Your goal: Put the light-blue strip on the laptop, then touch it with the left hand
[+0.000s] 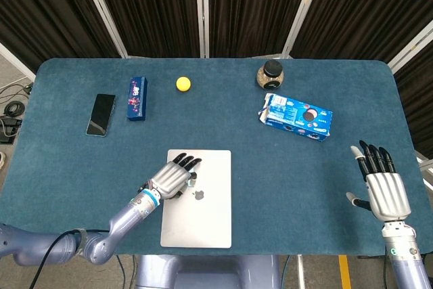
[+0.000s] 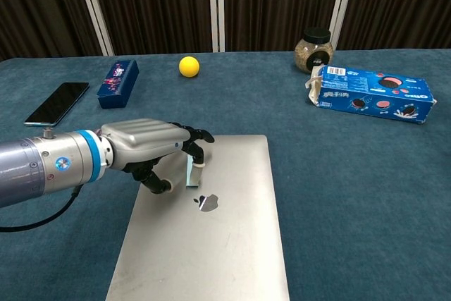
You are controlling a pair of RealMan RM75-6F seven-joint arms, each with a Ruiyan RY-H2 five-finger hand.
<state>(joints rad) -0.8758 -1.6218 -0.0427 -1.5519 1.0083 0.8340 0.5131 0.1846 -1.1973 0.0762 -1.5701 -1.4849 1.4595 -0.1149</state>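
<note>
A closed silver laptop [image 1: 203,218] [image 2: 218,244] lies at the table's near edge. My left hand [image 1: 172,177] [image 2: 144,146] hovers over its upper left corner with the fingers curled down. Its index fingertip rests on the small light-blue strip [image 2: 192,173] [image 1: 193,178], which lies flat on the lid, just above the logo. My right hand [image 1: 384,191] sits at the table's right edge, fingers spread and holding nothing. The chest view does not show it.
A blue biscuit box [image 1: 296,117] [image 2: 370,94] and a dark-lidded jar [image 1: 270,74] [image 2: 314,49] are at the back right. A yellow ball [image 1: 183,84] [image 2: 188,66], a small dark-blue box [image 1: 137,98] [image 2: 117,83] and a black phone [image 1: 101,114] [image 2: 58,103] lie at the back left.
</note>
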